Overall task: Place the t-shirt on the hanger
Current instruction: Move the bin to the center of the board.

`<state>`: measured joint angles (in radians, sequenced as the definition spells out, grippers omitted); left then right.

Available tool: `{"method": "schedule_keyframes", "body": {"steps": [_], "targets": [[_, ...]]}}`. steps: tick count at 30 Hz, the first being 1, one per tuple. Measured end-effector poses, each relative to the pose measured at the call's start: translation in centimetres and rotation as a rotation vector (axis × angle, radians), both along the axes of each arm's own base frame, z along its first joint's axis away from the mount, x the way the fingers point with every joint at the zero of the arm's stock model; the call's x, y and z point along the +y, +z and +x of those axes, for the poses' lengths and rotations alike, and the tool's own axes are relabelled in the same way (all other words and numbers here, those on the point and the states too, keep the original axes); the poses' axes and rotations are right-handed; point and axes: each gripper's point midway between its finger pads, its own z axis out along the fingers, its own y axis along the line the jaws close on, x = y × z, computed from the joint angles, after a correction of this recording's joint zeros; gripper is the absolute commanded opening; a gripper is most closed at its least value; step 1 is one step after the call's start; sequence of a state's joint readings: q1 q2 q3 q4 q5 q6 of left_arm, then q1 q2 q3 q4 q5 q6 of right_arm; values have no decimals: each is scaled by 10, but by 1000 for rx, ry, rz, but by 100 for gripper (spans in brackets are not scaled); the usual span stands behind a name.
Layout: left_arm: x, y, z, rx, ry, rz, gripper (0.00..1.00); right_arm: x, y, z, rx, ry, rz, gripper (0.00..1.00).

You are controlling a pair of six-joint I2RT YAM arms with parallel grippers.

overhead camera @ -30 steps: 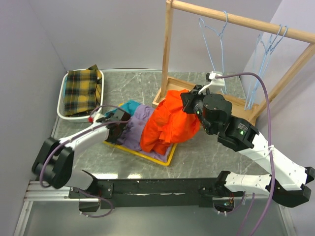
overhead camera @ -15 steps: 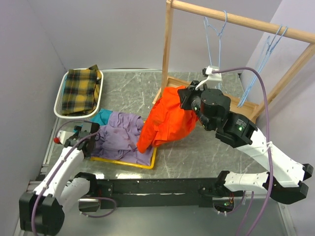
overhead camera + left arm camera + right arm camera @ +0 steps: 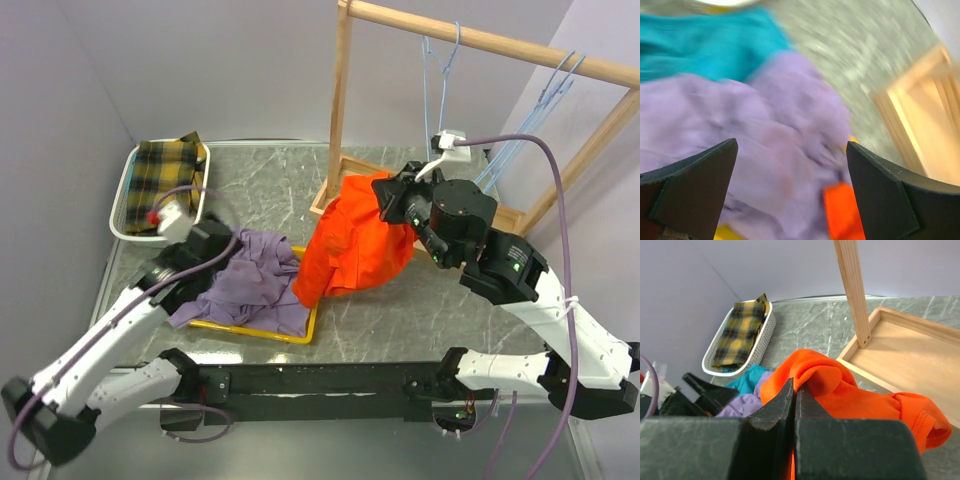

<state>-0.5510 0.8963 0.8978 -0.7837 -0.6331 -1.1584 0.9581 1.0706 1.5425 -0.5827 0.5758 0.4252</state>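
Note:
The orange-red t-shirt (image 3: 355,245) hangs bunched from my right gripper (image 3: 388,200), which is shut on a fold near its top, lifted above the table beside the wooden rack. The right wrist view shows the jaws (image 3: 795,387) pressed together on the cloth (image 3: 865,400). A light-blue wire hanger (image 3: 438,75) hangs on the rail just above and behind that gripper; two more like it (image 3: 545,95) hang further right. My left gripper (image 3: 228,255) is open and empty over the purple garment (image 3: 255,285). The left wrist view, blurred, shows it (image 3: 790,145) above purple cloth with an orange corner (image 3: 842,210).
A yellow tray (image 3: 250,330) holds the purple garment and a teal one (image 3: 705,47). A white basket (image 3: 128,200) with plaid cloth stands at the far left. The wooden rack's post (image 3: 340,110) and base tray (image 3: 910,360) stand behind the t-shirt. Walls close in left and right.
My left arm has risen above the purple garment. My right gripper has carried the t-shirt a little up. The hanger has swung.

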Motion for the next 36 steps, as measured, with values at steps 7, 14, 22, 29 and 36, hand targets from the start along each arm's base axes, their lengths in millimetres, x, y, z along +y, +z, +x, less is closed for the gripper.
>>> {"method": "schedule_keyframes", "body": {"steps": [7,14,22,29,36], "targets": [[-112,10,9,37,-321,124,96,-22,1,-14,12,-9,-14,0],[-194,-18,12,96,-514,153,96,-50,23,-31,-13,-27,18,0],[-262,-53,10,151,-660,94,96,-60,38,-40,-30,-14,46,0],[-302,-89,8,217,-746,49,96,-40,19,-33,13,23,-3,0],[-315,-115,11,251,-755,46,96,-20,-18,-24,84,42,-75,0]]}}
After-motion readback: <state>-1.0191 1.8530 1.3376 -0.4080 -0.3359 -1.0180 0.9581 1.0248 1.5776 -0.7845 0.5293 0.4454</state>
